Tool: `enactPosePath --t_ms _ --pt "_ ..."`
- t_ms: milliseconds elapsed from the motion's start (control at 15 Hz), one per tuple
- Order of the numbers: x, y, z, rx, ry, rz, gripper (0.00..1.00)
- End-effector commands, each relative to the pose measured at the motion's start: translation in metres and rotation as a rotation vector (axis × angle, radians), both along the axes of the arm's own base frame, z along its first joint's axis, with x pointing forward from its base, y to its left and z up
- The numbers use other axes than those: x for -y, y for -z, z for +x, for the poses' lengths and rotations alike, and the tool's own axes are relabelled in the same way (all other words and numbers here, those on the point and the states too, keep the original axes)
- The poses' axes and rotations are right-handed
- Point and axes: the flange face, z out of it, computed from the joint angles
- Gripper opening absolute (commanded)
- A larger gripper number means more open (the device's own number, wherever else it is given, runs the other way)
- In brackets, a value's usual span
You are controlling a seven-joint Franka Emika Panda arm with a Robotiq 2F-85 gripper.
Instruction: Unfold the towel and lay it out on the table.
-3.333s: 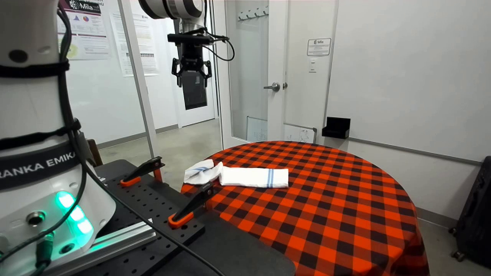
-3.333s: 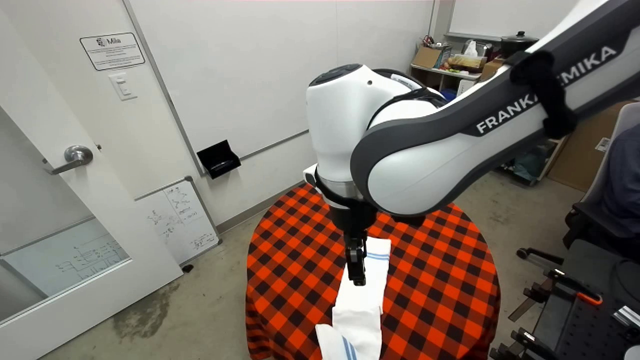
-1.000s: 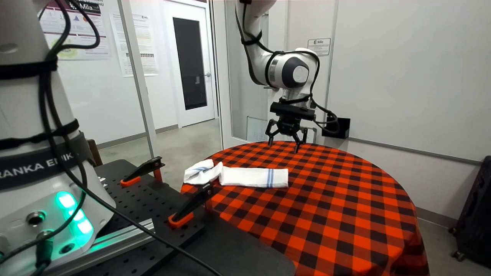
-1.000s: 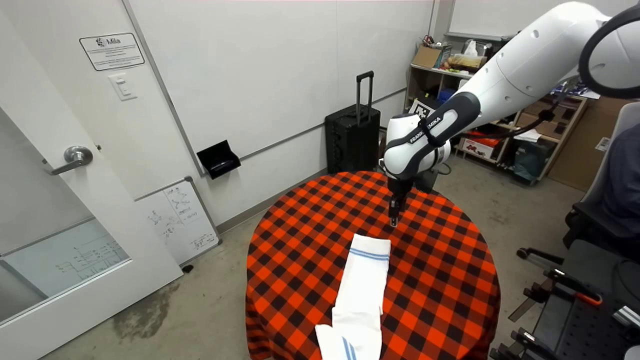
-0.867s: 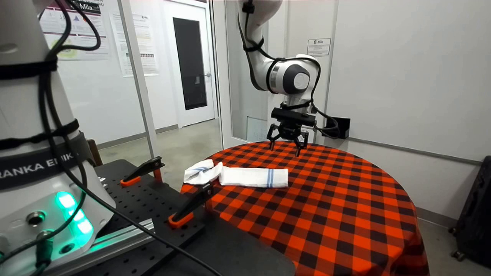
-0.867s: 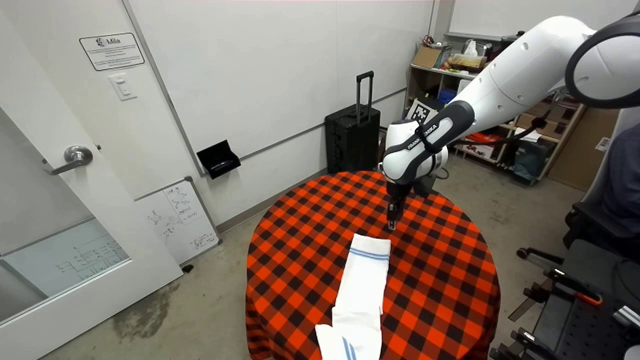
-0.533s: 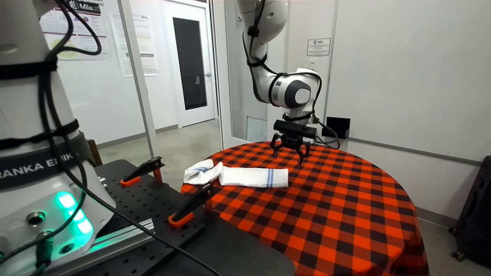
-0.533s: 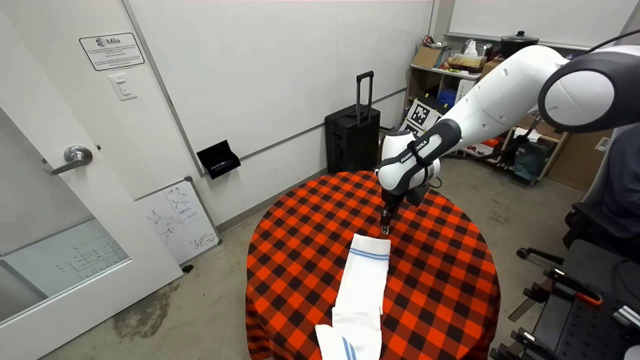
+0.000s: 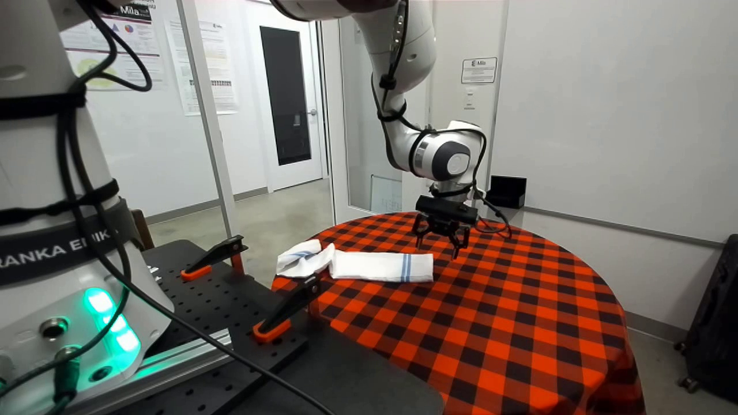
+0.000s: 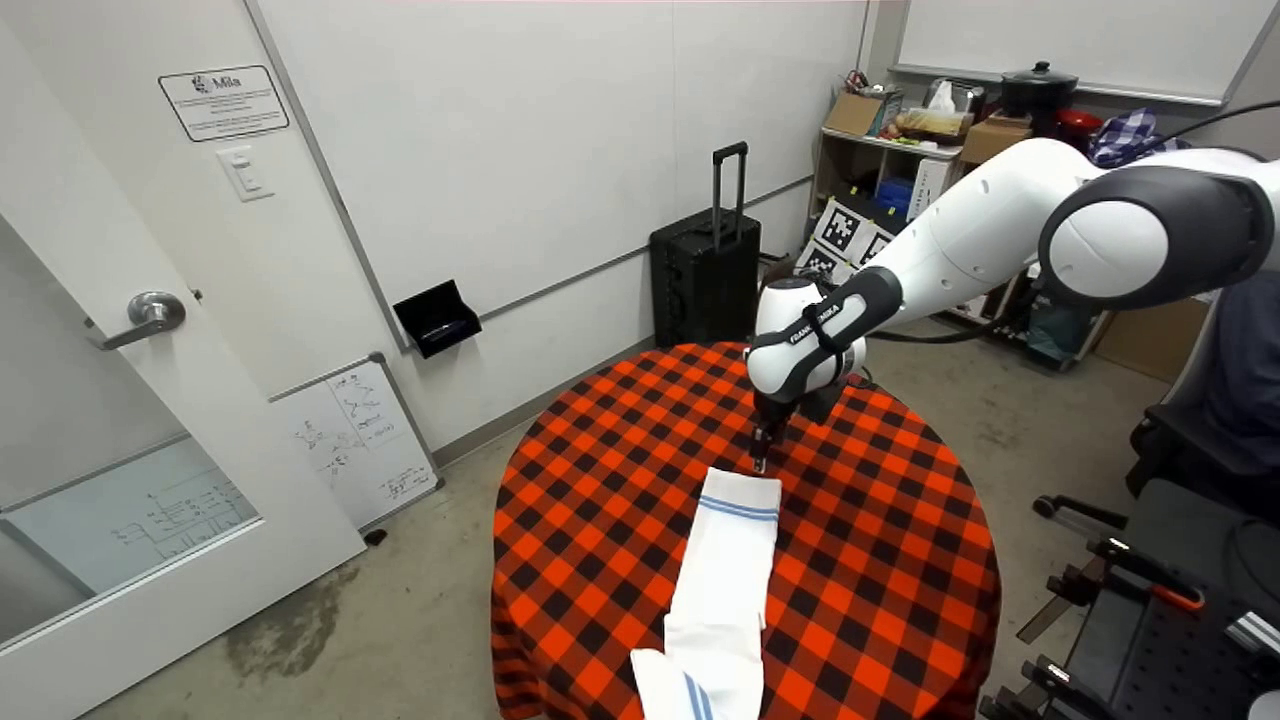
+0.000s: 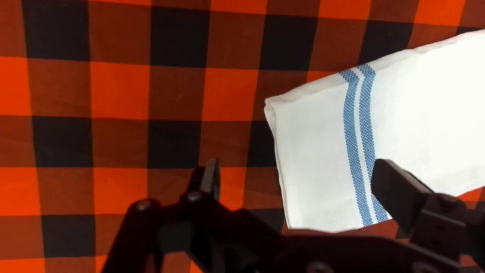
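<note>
Two dark fingers (image 11: 399,193) stand spread wide, a broad gap between them, on the gripper (image 9: 437,250), which hangs near the striped end of the white towel (image 9: 369,267); in the wrist view that end shows between the fingers, one of which overlaps the edge of the blue stripes (image 11: 352,140). From there the towel runs away from the gripper along the checked table (image 9: 519,311), its far end turned over at an angle near the rim. Well apart from the gripper, beyond the table in both exterior views, stands a black suitcase (image 10: 700,285).
</note>
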Motion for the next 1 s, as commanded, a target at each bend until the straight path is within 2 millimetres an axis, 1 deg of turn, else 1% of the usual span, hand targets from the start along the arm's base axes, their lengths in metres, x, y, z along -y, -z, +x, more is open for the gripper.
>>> enactPosePath --t_ms 0,467,600,867,933 --pt "0.002 0.020 0.008 0.016 0.017 0.007 1.00" --pt "0.004 0.044 0.006 -0.009 0.020 0.002 1.00" --pt "0.004 0.051 0.001 -0.024 0.016 -0.001 1.00" --pt "0.003 0.065 -0.017 -0.096 0.052 0.012 1.00" --pt "0.002 0.067 -0.020 -0.107 0.058 0.015 0.81"
